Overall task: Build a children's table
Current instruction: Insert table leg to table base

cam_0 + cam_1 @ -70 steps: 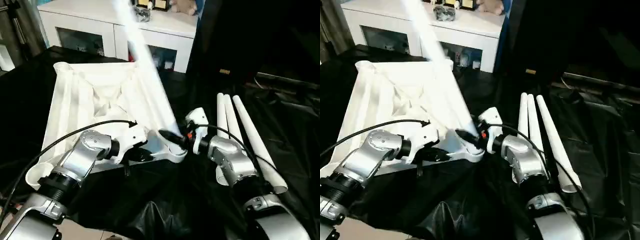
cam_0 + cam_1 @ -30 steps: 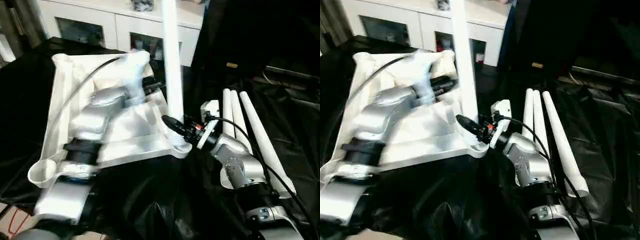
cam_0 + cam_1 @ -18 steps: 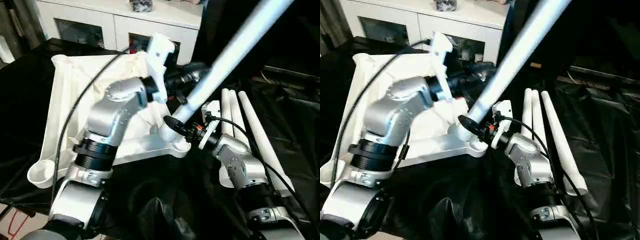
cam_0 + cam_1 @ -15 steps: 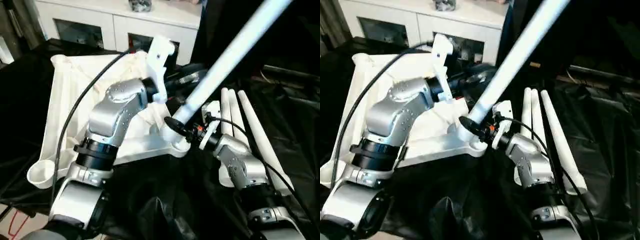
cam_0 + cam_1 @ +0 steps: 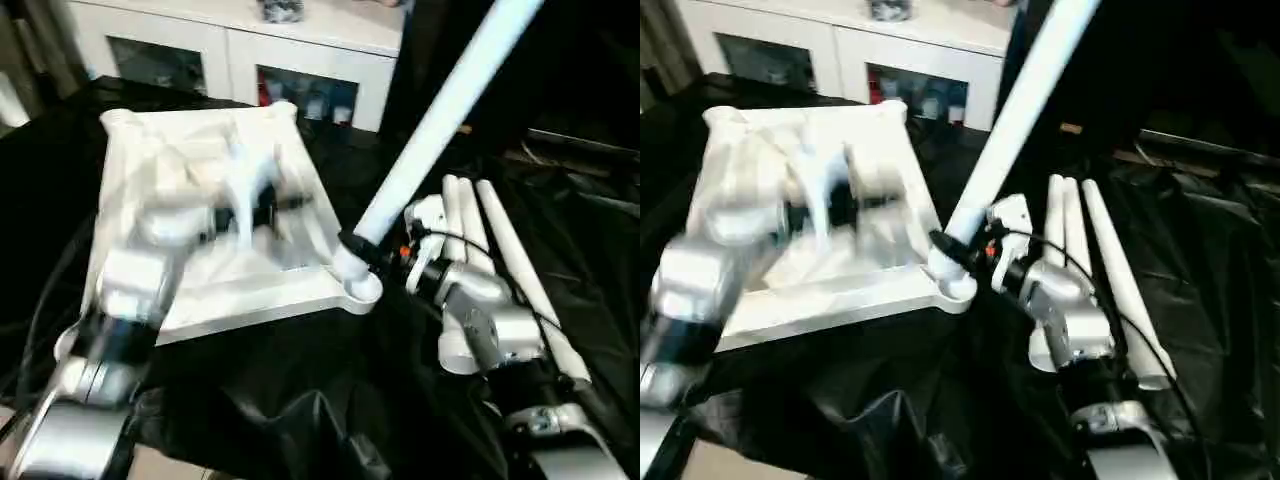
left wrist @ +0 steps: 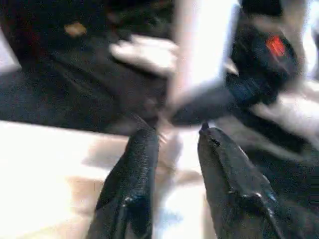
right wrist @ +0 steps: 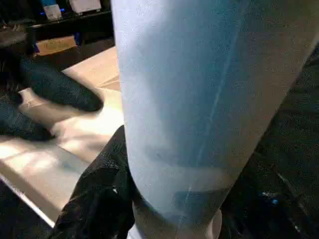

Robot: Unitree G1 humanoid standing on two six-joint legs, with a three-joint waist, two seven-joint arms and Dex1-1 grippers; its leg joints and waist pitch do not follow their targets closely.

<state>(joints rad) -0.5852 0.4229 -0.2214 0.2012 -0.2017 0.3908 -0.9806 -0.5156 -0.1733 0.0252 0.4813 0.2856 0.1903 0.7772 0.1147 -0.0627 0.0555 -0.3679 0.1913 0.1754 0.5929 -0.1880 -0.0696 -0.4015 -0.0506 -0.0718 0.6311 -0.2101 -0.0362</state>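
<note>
- The top [image 5: 205, 215] lies ribs-up on the black sheet [image 5: 300, 400], sockets facing up to take legs.
- One leg [image 5: 430, 130] stands with its foot in the near corner socket [image 5: 355, 285], leaning toward the robot's right, not yet upright.
- The right gripper [image 5: 358, 250] clamps the leg just above the socket, steadying it.
- The left gripper [image 6: 177, 144], fingers apart and empty, hangs over the top near that corner.
- Three spare legs [image 5: 490, 260] lie together, right of the top, within reach.
</note>
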